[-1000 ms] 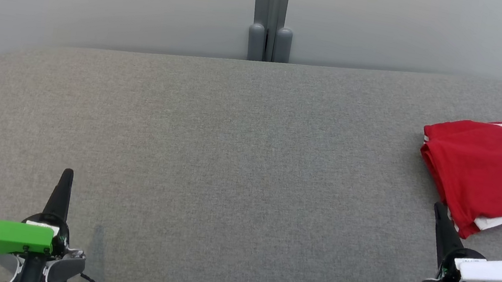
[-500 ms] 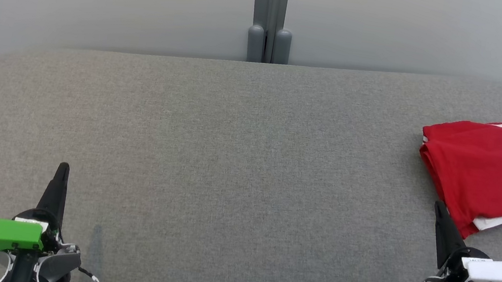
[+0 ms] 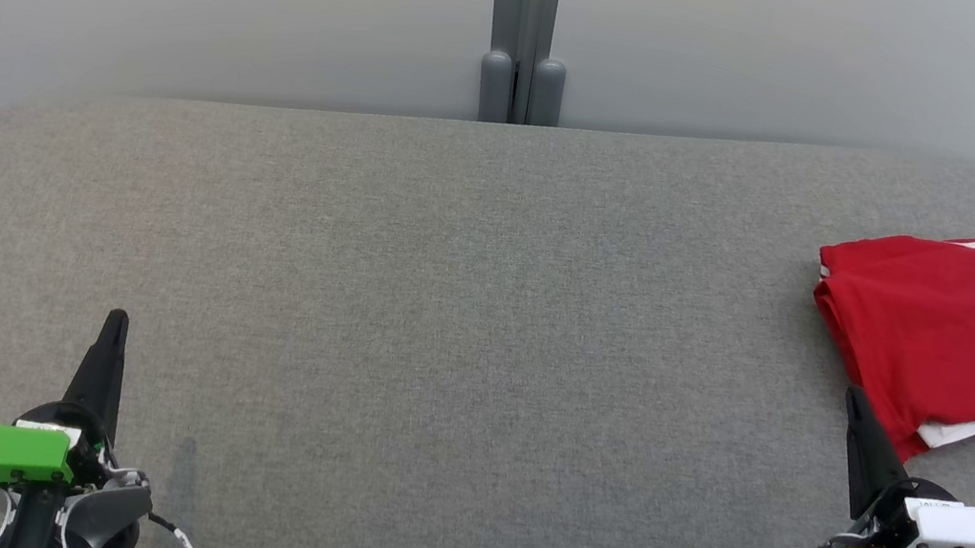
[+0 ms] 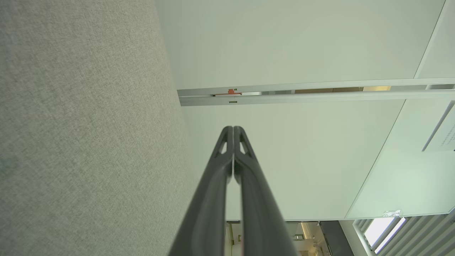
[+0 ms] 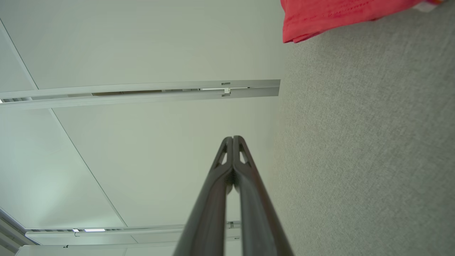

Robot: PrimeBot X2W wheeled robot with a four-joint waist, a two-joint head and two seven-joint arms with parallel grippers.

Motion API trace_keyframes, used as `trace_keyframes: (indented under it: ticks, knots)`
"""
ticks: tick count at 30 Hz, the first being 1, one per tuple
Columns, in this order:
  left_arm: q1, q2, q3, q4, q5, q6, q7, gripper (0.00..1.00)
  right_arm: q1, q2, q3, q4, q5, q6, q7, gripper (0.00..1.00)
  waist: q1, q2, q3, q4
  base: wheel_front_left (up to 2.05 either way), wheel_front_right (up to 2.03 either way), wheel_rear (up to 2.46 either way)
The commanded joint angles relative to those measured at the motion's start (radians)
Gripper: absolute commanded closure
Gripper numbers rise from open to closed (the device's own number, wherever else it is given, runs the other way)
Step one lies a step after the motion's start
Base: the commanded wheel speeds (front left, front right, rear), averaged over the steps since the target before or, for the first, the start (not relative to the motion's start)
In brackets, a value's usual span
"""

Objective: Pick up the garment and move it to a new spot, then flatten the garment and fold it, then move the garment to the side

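In the head view, the left gripper [image 3: 115, 323] is hovering at the lower left over the grey woven fabric tabletop [image 3: 482, 312], gripping nothing. The right gripper [image 3: 855, 399] is sitting at the lower right, its tip just beside the folded red jersey with a black 23 [image 3: 933, 331]; whether they are touching is hard to judge. The jersey is lying at the table's far right, partly cut off by the frame edge.

In the left wrist view, the 2 dark fingers are pressing together at the tips, clenched on nothing.

In the right wrist view, the fingers are pinched closed and empty, with a red corner of the jersey showing at the top.
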Motion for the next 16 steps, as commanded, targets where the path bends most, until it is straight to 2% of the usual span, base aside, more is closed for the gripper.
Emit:
trace_keyframes:
  ticks: [1,16]
  knots:
    - [-0.012,0.005,0.002,-0.001,-0.004,-0.006,0.004,1.00,-0.012,-0.004,-0.002,0.001,0.005,0.000,0.004,1.00,0.0000,-0.0001,0.000,0.000,0.00,0.00,0.00]
    - [-0.012,0.005,0.002,-0.001,-0.003,-0.006,0.004,1.00,-0.012,-0.004,-0.002,0.001,0.005,0.000,0.004,1.00,0.0000,-0.0001,0.000,0.000,0.00,0.00,0.00]
